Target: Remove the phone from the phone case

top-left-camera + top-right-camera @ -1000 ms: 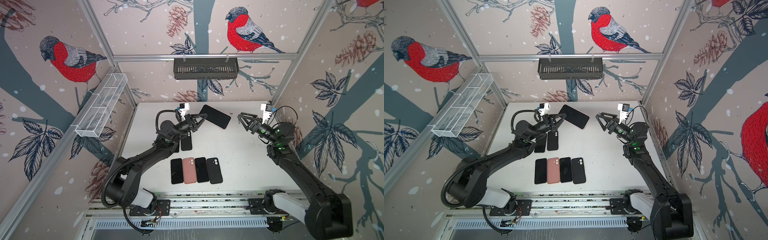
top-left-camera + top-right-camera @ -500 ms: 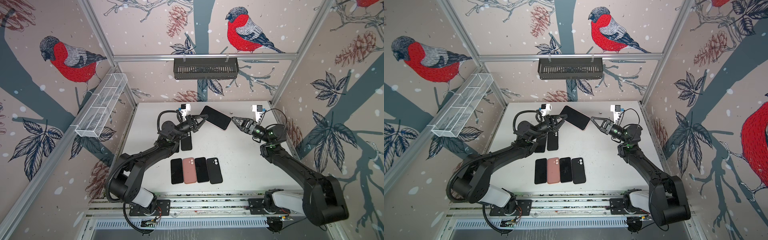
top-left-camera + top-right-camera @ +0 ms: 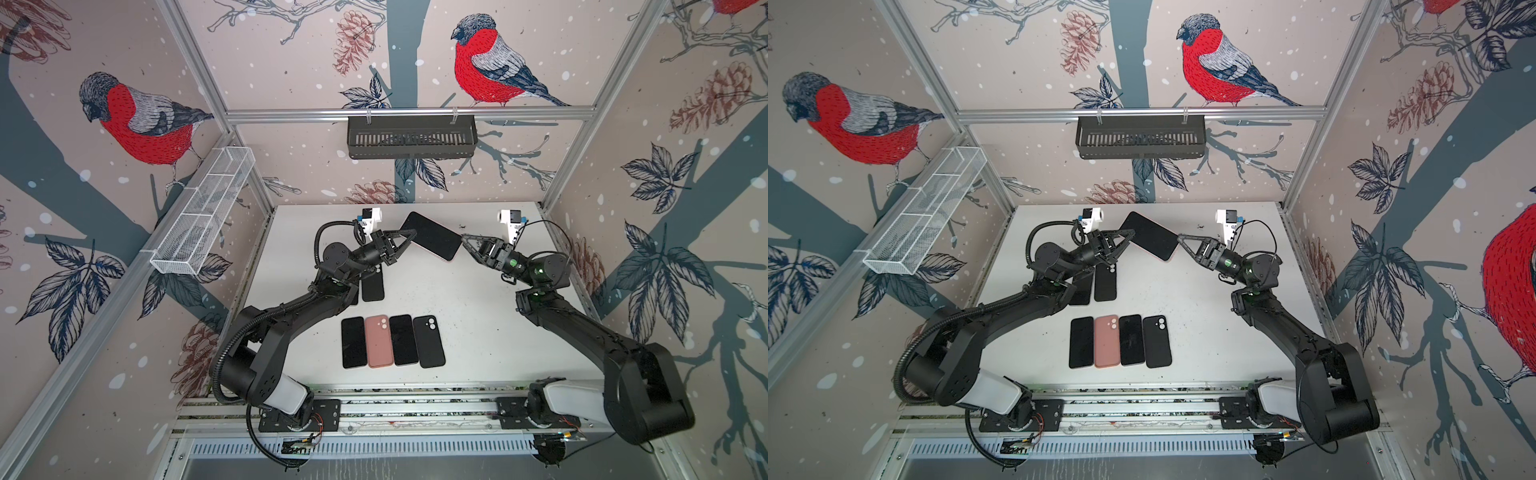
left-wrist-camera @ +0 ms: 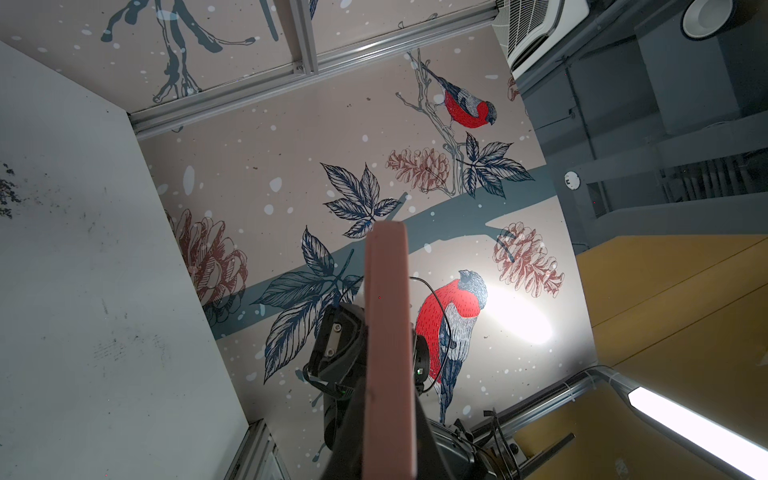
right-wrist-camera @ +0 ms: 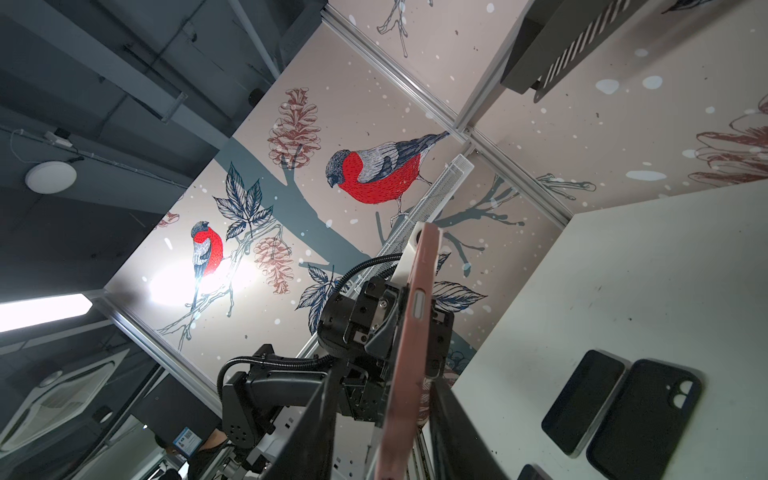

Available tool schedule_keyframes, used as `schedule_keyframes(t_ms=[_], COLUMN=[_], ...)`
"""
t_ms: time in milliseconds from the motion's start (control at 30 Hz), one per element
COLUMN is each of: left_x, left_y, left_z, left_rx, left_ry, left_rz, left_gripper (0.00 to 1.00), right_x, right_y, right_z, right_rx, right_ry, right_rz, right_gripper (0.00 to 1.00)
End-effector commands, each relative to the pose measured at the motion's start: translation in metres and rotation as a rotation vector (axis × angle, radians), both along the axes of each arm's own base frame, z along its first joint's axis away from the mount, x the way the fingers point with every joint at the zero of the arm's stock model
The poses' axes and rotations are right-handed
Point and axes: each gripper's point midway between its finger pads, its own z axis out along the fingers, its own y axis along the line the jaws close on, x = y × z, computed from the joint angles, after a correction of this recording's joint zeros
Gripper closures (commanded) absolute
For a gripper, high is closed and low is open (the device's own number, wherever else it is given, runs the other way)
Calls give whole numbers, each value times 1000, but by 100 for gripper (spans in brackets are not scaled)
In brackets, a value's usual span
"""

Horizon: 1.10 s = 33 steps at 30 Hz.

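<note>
Left gripper [image 3: 405, 240] clamps black-screened phone [image 3: 434, 241] in pink rubbery case [image 5: 415, 316], raised off white surface [image 3: 478, 316], upper centre of frame: likely your anchor. Right gripper [image 3: 465, 241] straddles free end, jaws not closed on it.

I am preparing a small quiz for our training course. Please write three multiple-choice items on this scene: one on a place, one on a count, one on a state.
1. Where is the phone in the pink case?
A) inside the white wire tray
B) lifted above the table, between the left gripper and the right gripper
C) in the black wall basket

2. How many items lie in the front row?
A) two
B) three
C) four

3. What is the left gripper doing?
A) shut on the pink case
B) open and empty
C) resting on the table

Key: 1 B, both top views show it tilted in the air; 2 C, four lie side by side; 3 A, the left wrist view shows the case's edge between the fingers.
</note>
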Motion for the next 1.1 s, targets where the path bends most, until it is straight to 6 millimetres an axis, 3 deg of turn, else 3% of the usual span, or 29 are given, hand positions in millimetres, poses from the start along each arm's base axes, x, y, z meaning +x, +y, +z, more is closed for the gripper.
schedule_keyframes(t_ms=[0,267,433,533,833,1067], left_x=[-10,-11,-17,-19,-27,-29], left_y=[4,4,5,4,11,12], left_z=[21,22,37,50,83,89], left_rx=[-48,-49,-95,-115,-204,-240], left_ry=[-93,-106,-164,-202,-318,-347], left_rz=[-8,-11,-19,-15,10,21], left_gripper=[100,100,100,100,100,100], right_x=[-4,-2,1,5,33,45], right_y=[1,0,-11,-17,-17,-14], right_z=[5,-1,5,7,-5,6], right_rx=[15,60,197,312,438,494], right_ry=[-30,15,72,130,300,324], right_rz=[8,26,57,89,64,80], right_gripper=[69,89,95,97,97,95])
